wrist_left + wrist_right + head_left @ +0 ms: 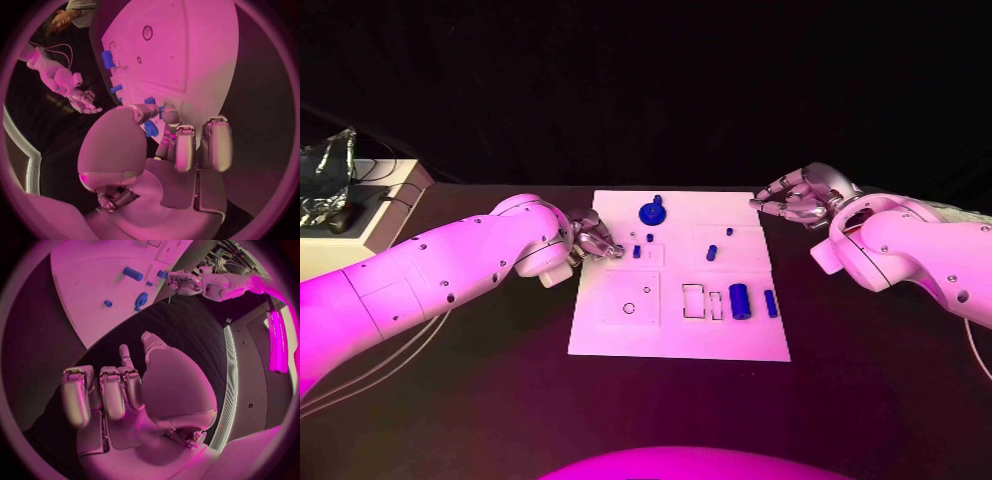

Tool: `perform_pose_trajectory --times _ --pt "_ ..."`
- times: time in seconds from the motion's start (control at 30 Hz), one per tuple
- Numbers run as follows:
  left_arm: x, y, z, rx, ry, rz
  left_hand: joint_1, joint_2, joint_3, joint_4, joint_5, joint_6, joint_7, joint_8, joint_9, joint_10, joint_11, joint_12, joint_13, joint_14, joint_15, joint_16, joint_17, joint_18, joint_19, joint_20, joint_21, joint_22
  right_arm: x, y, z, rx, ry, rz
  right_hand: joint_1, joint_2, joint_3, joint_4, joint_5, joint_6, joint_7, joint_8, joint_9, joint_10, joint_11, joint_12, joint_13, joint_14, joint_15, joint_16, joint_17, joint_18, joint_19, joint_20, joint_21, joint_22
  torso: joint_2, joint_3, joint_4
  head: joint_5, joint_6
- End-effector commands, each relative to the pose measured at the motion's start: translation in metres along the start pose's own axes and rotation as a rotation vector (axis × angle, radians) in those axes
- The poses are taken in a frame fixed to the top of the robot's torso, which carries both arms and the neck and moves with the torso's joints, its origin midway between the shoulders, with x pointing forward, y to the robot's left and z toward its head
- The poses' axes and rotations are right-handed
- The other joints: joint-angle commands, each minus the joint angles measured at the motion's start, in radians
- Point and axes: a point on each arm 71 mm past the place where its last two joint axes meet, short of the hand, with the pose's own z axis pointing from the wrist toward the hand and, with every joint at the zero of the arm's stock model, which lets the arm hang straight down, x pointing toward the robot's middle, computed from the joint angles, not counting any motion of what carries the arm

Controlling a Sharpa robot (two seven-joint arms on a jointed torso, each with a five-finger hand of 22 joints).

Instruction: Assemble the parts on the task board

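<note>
The white task board (678,330) lies in the middle of the black table. On it sit a round blue part with a knob (653,211), small blue pegs (636,251) (711,252) (728,231), a blue cylinder (740,300) and a thin blue piece (770,302). My left hand (596,238) is at the board's left edge. Its thumb and one finger (167,116) come together by a blue peg (150,100), the other fingers curled; whether it grips a part is hidden. My right hand (800,197) hovers off the board's far right corner, fingers (112,392) curled in on nothing.
Rectangular slots (701,300) and a round hole (629,308) mark the board's near half. A pale box (365,225) with crumpled foil (326,170) and cables stands at the table's far left. Bare black tabletop (473,400) surrounds the board.
</note>
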Motion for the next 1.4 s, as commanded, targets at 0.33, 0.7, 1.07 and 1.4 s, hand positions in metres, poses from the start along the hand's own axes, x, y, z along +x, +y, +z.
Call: perform_pose_trajectory --times 0.33,0.7,1.07,1.4 --pt "-0.005 0.009 -0.007 0.07 0.148 -0.098 -0.05 0.053 0.199 -0.181 -0.019 -0.008 0.006 -0.018 0.003 -0.06 0.006 -0.054 -0.07 0.083 0.01 -0.009 0.187 0.004 -0.033 0.006 -0.029 0.034 0.002 0.001 -0.001 -0.015 0.02 -0.008 -0.014 -0.001 0.007 -0.001 0.005 -0.007 0.001 0.008 0.002 0.097 -0.008 0.003 0.257 0.099 -0.008 -0.003 0.235 -0.009 0.083 -0.004 -0.009 0.227 -0.001 0.0003 0.0016 -0.001 -0.001" --pt "-0.008 0.011 -0.007 0.05 0.238 -0.055 -0.127 0.079 0.257 -0.202 -0.019 -0.006 0.01 -0.019 0.011 -0.071 0.01 -0.046 -0.066 0.08 0.014 -0.011 0.182 0.006 -0.039 0.009 -0.034 0.029 0.003 0.001 -0.001 -0.014 0.024 -0.009 -0.013 -0.002 0.008 -0.002 0.005 -0.008 0.0 0.008 0.003 0.097 -0.008 0.002 0.257 0.099 -0.009 -0.003 0.235 -0.009 0.083 -0.004 -0.01 0.227 0.0 0.001 -0.0025 0.005 0.002" --pt "-0.033 0.0 0.0 0.018 0.231 0.018 -0.215 0.1 0.316 -0.25 -0.02 0.001 0.002 -0.01 0.027 -0.05 0.004 0.011 -0.004 0.079 0.009 -0.011 0.181 0.006 -0.041 0.005 -0.033 0.029 0.004 0.001 -0.001 -0.013 0.028 -0.01 -0.007 -0.005 0.011 -0.005 0.006 -0.008 0.0 0.009 0.004 0.098 -0.008 0.003 0.257 0.099 -0.009 -0.003 0.235 -0.009 0.083 -0.005 -0.009 0.227 0.001 0.0016 -0.0016 0.002 0.004" --pt "-0.047 -0.015 0.004 -0.007 0.256 0.112 -0.297 0.121 0.376 -0.294 -0.02 0.003 0.001 0.007 0.058 -0.033 0.003 0.069 0.06 0.078 0.008 -0.012 0.179 0.008 -0.047 0.003 -0.036 0.027 0.006 0.002 0.0 -0.012 0.031 -0.006 -0.003 -0.006 0.013 -0.007 0.007 -0.008 0.0 0.009 0.004 0.098 -0.009 0.003 0.257 0.099 -0.009 -0.003 0.234 -0.009 0.083 -0.005 -0.01 0.227 0.001 0.0005 -0.0012 0.001 0.005"
